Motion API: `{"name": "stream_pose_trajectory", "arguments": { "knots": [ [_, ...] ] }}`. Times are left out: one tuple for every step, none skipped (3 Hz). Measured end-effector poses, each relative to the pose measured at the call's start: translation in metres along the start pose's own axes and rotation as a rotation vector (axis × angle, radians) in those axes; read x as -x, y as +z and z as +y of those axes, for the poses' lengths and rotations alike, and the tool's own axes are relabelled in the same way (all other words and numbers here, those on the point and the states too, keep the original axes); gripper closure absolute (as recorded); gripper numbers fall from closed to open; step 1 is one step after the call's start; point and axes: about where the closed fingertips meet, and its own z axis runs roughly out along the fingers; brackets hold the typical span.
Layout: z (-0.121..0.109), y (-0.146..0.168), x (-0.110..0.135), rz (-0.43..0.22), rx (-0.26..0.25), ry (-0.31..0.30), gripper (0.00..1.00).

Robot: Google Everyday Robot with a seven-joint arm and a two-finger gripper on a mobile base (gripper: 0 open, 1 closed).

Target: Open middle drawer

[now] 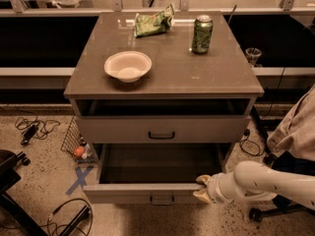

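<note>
The middle drawer (pixel 147 191) is pulled far out of the grey-brown cabinet. Its plain dark inside shows, and its small dark bail handle (pixel 162 199) sits at the centre of the flat front. Above it is the taller-fronted drawer (pixel 162 128) with its own handle, with a dark gap over it under the top. The lowest drawer is hidden below the open one. My gripper (pixel 203 189) comes in from the right on a white arm (pixel 268 181) and rests against the right end of the open drawer's front rim.
On the cabinet top (pixel 221 75) stand a white bowl (pixel 127 66), a green can (pixel 202 34) and a green chip bag (pixel 154 22). Cables (pixel 32 128), a wire basket (pixel 78 142) and blue tape cross (pixel 78 178) lie on the floor at left. A seated person (pixel 298 127) is at right.
</note>
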Motion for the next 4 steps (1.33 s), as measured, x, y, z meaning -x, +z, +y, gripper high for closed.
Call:
{"name": "stream_pose_trajectory", "arguments": {
  "knots": [
    [0.0001,0.0001,0.0,0.0,0.0,0.0,0.51],
    [0.0001,0.0001,0.0,0.0,0.0,0.0,0.28],
    [0.0017,0.0021,0.0004,0.0,0.005,-0.001,0.0],
    [0.0017,0.0016,0.0003,0.006,0.006,-0.002,0.0]
  ]
}}
